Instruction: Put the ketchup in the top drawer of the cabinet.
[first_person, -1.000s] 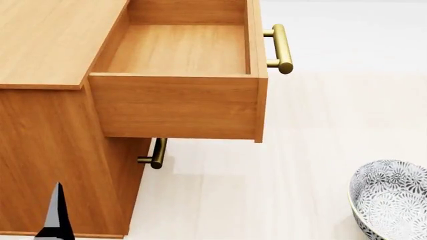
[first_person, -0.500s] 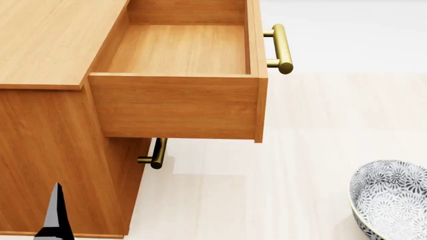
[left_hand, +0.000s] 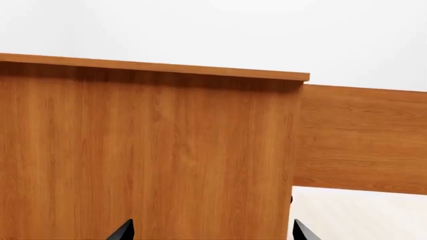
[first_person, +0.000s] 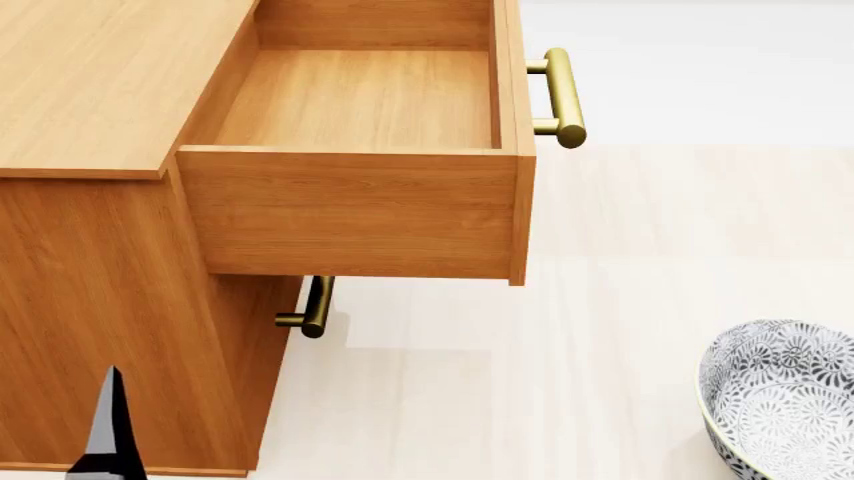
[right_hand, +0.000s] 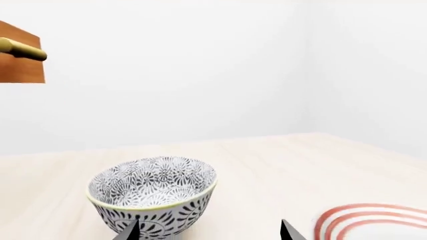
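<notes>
The ketchup is out of view in every frame. The cabinet (first_person: 94, 90) fills the left of the head view. Its top drawer (first_person: 360, 205) is pulled out, open and empty, with its brass handle (first_person: 561, 97) at the far end. In the left wrist view the cabinet's side (left_hand: 147, 150) is close ahead, with the drawer's side (left_hand: 360, 135) beside it. My left gripper (left_hand: 213, 232) is open and empty, facing the cabinet's side; one of its fingers (first_person: 114, 430) shows low in the head view. My right gripper (right_hand: 209, 232) is open and empty, just in front of the bowl.
A grey-white patterned bowl (first_person: 781, 395) stands on the pale floor at the right, and it also shows in the right wrist view (right_hand: 153, 192). A white plate with red rings (right_hand: 373, 220) lies beside it. The lower drawer's brass handle (first_person: 311, 308) sticks out under the open drawer.
</notes>
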